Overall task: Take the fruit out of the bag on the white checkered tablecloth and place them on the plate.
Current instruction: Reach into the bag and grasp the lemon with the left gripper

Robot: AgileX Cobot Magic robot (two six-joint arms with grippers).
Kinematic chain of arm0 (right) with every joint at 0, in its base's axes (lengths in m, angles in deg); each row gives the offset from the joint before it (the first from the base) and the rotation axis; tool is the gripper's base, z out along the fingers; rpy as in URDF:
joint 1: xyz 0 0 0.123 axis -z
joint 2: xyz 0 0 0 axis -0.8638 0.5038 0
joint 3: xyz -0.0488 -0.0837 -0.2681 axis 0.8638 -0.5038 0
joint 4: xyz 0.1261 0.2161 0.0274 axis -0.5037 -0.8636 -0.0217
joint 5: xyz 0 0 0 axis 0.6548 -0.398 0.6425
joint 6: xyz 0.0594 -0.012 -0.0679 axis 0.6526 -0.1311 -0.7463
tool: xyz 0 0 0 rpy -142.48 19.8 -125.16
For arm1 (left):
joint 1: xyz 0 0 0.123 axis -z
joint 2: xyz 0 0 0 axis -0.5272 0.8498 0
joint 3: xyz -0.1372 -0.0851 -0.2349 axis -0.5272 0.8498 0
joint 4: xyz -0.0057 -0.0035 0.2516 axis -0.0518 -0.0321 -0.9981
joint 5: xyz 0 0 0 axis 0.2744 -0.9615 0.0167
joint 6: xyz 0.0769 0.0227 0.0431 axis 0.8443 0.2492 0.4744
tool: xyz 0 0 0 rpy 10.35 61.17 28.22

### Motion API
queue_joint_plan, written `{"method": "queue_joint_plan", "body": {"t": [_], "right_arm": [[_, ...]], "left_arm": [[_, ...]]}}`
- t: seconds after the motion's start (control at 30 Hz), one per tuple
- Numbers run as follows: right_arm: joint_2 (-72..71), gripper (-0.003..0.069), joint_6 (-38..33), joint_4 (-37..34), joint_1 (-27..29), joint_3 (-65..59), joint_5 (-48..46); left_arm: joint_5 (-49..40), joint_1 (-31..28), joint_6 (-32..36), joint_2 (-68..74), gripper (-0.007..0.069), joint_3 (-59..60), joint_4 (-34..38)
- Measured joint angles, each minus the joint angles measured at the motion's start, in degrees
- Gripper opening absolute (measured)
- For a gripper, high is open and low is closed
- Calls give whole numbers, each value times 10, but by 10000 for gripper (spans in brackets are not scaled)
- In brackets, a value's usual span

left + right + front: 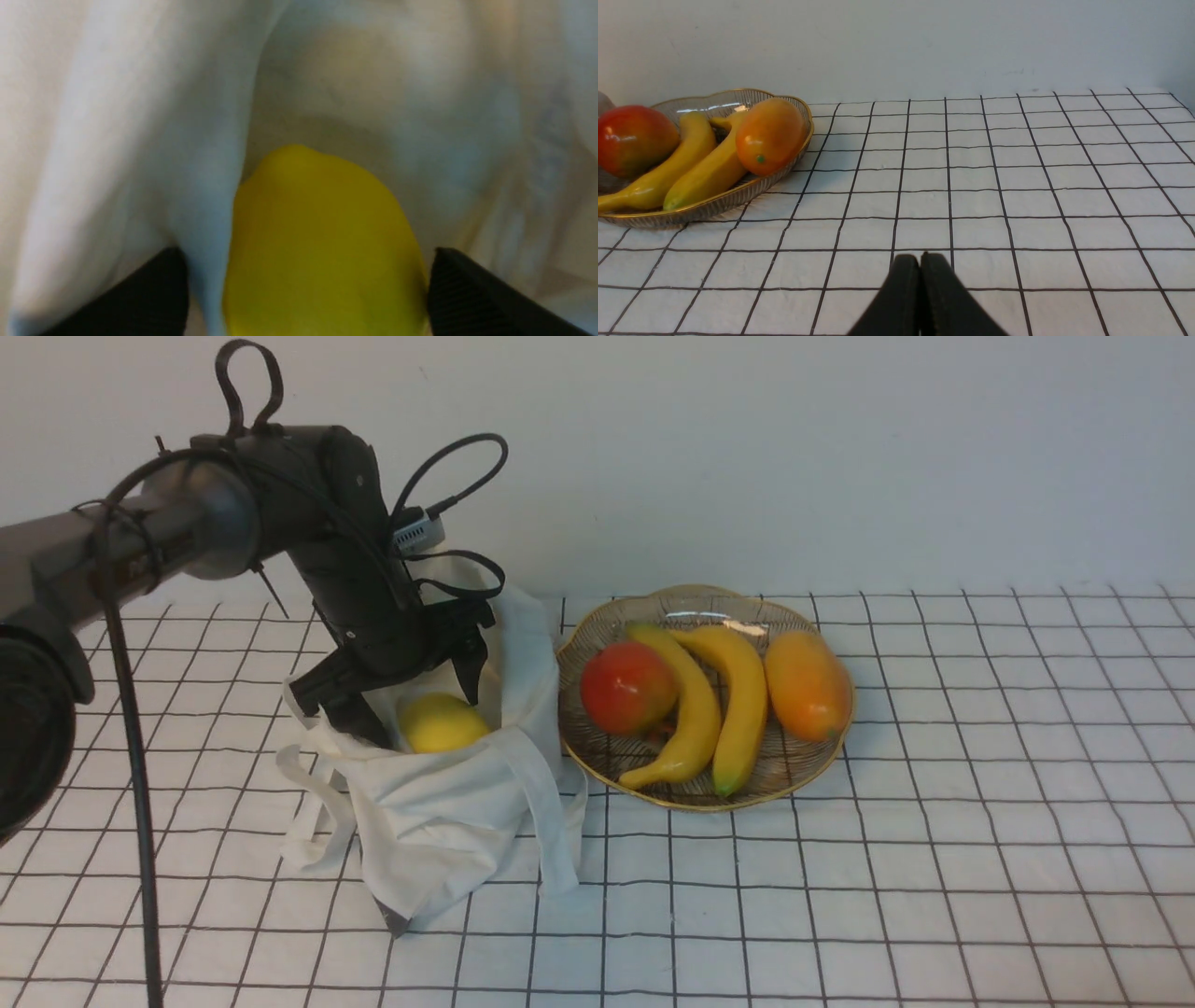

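The lemon [441,721] is not on the plate yet; it lies inside the bag [448,812], in its open mouth, and its upper part shows above the cloth. The bag sits crumpled on the left part of the tablecloth [934,859], with its straps hanging down on the front side. The left arm [187,523] reaches down into the bag from the left, and the left fingers [467,289] are spread wide, one on each side of the lemon. In the left wrist view one finger is just beside the fruit, and a fold of the bag stands between the other finger and the fruit, so the fingers are open around the lemon and do not clamp it. The plate [602,751] is just to the right of the bag, very near to it. On it lie two bananas [738,700], an orange mango [808,686] on the right and a red and yellow round fruit [627,688] on the left. The right fingers [943,298] are pressed together with nothing between them, low over the bare cloth to the right of the plate.
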Motion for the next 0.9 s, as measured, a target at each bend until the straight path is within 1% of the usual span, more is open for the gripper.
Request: {"method": "queue_joint_plan", "body": {"t": [0.17, 0.3, 0.47, 0.63, 0.9], "right_arm": [[0, -15, 0, 0, 0, 0, 0], [0, -15, 0, 0, 0, 0, 0], [0, -15, 0, 0, 0, 0, 0], [0, -15, 0, 0, 0, 0, 0], [0, -15, 0, 0, 0, 0, 0]], "left_arm": [[2, 0, -4, 9, 616, -2, -3], [1, 0, -4, 10, 580, -5, -6], [-34, 1, -4, 15, 559, -40, -12], [-41, 1, -4, 16, 558, -81, -19], [-38, 1, -4, 16, 558, -84, -18]]}}
